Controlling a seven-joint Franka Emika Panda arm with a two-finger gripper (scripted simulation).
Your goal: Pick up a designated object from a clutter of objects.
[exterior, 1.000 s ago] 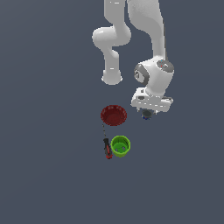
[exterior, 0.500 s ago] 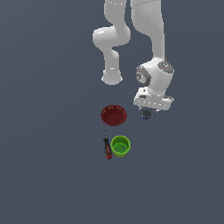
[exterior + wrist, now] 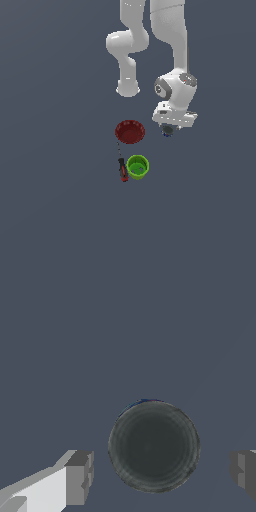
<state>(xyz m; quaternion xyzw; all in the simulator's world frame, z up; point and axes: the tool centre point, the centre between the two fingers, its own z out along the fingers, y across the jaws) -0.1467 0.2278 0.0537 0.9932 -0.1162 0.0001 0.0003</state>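
- Sitting on the grey desk (image 3: 60,200), the tiny dark can (image 3: 154,446) is lying between the two fingers (image 3: 80,477), touching neither.
- Hanging directly above it, the gripper (image 3: 162,476) is keeping its jaws spread wide, with gaps on both sides of the can.
- Resting just beside the gripper, toward the exterior view's left, is the dark red bowl (image 3: 130,131).
- Standing below the bowl are the green cup (image 3: 137,167) and the screwdriver (image 3: 122,168), side by side.

Can (image 3: 154,446) top: dull grey metal, faint concentric rings.
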